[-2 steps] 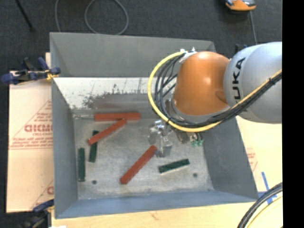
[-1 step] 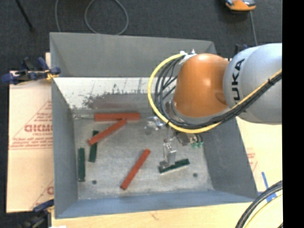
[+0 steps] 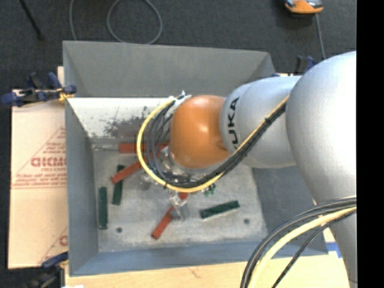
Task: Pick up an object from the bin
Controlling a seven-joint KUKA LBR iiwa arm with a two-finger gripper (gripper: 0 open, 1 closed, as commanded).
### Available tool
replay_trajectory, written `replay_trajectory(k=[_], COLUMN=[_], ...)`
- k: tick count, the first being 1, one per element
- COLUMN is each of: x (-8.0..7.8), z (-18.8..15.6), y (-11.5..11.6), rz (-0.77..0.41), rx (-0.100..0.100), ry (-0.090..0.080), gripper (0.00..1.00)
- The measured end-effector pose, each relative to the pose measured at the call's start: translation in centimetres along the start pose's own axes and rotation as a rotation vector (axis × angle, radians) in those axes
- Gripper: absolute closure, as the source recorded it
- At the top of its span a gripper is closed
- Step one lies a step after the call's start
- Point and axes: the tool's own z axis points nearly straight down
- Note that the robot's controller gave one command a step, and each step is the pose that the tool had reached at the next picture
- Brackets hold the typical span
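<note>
My arm (image 3: pixel 282 125) reaches into the grey bin (image 3: pixel 78 179) from the right, its wrist bent downward under the orange cover (image 3: pixel 195 131) and ringed by looped cables (image 3: pixel 141 138). My pincer (image 3: pixel 177 206) points down at the bin floor near the middle, at the upper end of a slanting orange-red stick (image 3: pixel 162 225). I cannot tell how wide it stands. A dark green stick (image 3: pixel 219 209) lies near on the right. Other green sticks (image 3: pixel 103 207) and orange sticks (image 3: pixel 126 173) lie to the left.
</note>
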Motion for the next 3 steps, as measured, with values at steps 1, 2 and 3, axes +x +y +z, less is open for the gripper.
replay_trajectory(k=[1, 2, 3], x=[-0.1, 1.2, 1.1], z=[-0.4, -0.3, -0.3], y=[-0.1, -2.8, -2.7], rz=[0.005, 0.024, 0.024], rx=[0.001, 0.001, 0.001], ry=[-0.006, -0.012, -0.012], gripper=[1.0, 1.0, 1.0])
